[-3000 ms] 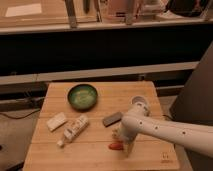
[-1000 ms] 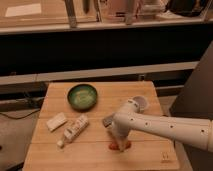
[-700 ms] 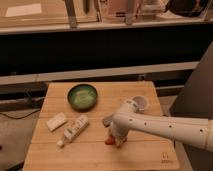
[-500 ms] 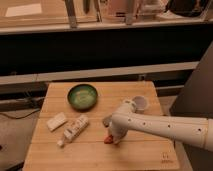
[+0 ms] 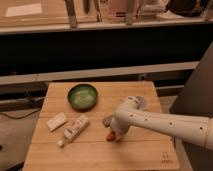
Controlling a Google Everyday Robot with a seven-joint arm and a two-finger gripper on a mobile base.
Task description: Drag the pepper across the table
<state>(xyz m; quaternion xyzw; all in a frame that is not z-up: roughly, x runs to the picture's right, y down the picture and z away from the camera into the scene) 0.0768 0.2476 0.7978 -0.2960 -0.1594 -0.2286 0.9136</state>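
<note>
Fingers (image 5: 116, 135), newly closed, apparently on pepper (image 5: 109, 136), low over table (image 5: 142, 154)

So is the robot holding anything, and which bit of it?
The gripper is shut down on the pepper, seemingly pinching it. Which part is hidden by the arm; only one red end shows.

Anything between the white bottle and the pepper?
Nothing: the camera view shows only bare table between the white bottle and the pepper. The gripper is shut, down at the pepper.
</note>
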